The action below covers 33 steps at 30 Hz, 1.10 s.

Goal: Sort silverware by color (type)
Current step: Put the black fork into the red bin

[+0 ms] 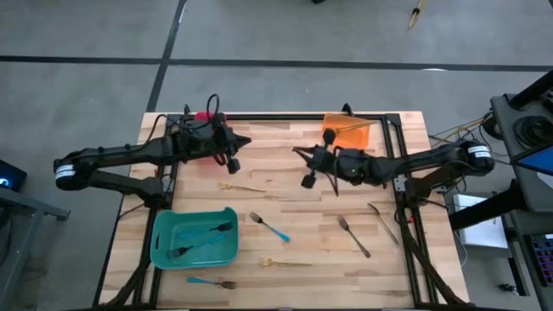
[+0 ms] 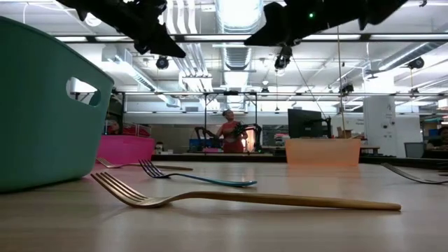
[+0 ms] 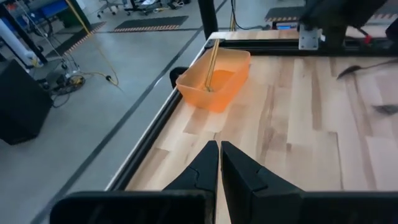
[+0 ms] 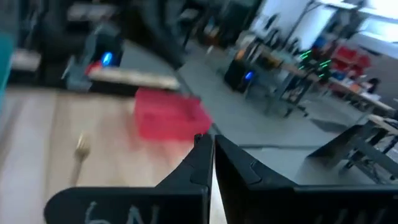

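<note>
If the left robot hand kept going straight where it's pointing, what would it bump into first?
Probably the orange bin. The shut left gripper points across bare wood toward it, though it sits slightly to one side, so it might just miss.

One camera looks straight down on the whole table [image 1: 285, 173]. Another sits at tabletop level close behind a gold fork [image 2: 245, 198]. Both show the teal bin [image 1: 194, 238].
</note>
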Each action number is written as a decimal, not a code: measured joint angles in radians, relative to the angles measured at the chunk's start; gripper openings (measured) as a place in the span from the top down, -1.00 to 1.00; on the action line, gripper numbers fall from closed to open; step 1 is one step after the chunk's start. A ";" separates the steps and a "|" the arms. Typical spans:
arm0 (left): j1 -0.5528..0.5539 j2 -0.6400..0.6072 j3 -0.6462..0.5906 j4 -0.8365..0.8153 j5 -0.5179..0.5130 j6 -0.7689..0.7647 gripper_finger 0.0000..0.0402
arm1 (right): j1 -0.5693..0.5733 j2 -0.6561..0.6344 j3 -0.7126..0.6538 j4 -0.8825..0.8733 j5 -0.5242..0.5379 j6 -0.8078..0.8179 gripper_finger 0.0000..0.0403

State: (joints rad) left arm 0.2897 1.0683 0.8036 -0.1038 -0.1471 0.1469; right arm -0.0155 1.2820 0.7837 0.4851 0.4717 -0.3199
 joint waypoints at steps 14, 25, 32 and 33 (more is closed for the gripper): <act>-0.001 0.153 0.000 0.138 0.035 -0.086 1.00 | -0.044 0.067 -0.073 0.235 -0.083 0.040 0.96; -0.005 0.199 0.000 0.263 0.035 -0.207 1.00 | -0.004 0.032 -0.073 0.051 -0.088 0.158 0.96; -0.009 0.193 0.000 0.264 0.035 -0.213 1.00 | 0.106 -0.017 -0.072 -0.165 -0.089 0.366 0.96; -0.011 0.193 0.000 0.264 0.035 -0.218 1.00 | 0.123 -0.017 -0.072 -0.182 -0.089 0.401 0.96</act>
State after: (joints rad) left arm 0.2783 1.2613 0.8036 0.1606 -0.1120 -0.0713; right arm 0.1075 1.2648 0.7113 0.3028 0.3824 0.0812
